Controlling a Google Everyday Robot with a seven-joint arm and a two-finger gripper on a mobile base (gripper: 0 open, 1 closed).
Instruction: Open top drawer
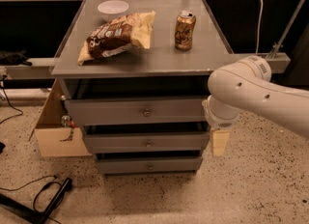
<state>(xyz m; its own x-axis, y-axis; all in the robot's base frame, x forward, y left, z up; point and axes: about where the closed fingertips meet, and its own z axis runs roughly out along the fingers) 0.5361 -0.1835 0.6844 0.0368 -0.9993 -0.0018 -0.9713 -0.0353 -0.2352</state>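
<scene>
The top drawer (111, 112) is the widest grey front, just under the tabletop, with a small round metal knob (146, 112) at its centre. A dark gap shows above its front. Two narrower grey drawers (120, 142) sit below it. My white arm (251, 90) comes in from the right and covers the drawers' right ends. My gripper (219, 142) hangs below the arm as a cream-coloured piece, right of the middle drawer and well right of the knob, touching nothing that I can see.
On the grey cabinet top (159, 59) lie a chip bag (118, 37), a brown can (185, 23) and a white bowl (113, 7). An open cardboard box (50, 133) stands left of the cabinet. Black cables (46, 196) lie on the speckled floor.
</scene>
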